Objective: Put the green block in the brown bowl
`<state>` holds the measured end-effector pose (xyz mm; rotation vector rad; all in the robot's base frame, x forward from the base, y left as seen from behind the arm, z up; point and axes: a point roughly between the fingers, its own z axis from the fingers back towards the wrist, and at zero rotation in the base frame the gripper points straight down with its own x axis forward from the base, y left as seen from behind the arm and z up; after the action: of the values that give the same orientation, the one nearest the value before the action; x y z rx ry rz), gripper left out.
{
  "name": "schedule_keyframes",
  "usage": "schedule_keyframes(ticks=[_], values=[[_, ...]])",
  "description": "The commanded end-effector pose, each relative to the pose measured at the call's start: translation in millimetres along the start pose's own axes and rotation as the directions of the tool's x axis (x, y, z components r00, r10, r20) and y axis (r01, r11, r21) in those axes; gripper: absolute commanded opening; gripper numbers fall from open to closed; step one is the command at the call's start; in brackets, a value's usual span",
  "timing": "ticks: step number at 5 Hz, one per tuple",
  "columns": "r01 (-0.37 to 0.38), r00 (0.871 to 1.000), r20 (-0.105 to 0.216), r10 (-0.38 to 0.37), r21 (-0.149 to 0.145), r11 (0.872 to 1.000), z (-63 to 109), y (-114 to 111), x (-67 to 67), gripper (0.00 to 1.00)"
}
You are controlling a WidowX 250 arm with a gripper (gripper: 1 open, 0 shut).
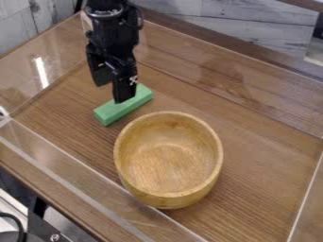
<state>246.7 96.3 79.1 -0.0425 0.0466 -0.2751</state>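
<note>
Here the green block (121, 105) lies just under the claw (109, 88), jaws spread apart.

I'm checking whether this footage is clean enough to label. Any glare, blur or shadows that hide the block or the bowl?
Camera view: window glare streaks the glossy table at upper left and behind the arm, but misses the green block and brown bowl; both read sharp enough, the open gripper looks slightly soft; shadows are faint, and part of the block's middle is covered by the gripper.

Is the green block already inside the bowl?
No, the block lies on the table beside the bowl, which is empty.
</note>
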Motion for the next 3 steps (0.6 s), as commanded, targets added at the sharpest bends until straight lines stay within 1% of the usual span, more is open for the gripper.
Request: schedule_keyframes(ticks=[1, 3], values=[[-0.014, 1.0, 0.026, 0.013, 0.012, 1.0, 1.4, 7.6, 1.8, 1.0], [-0.017, 0.999, 0.031, 0.017, 0.007, 1.0, -6.4, 16.6, 3.6, 1.0]])
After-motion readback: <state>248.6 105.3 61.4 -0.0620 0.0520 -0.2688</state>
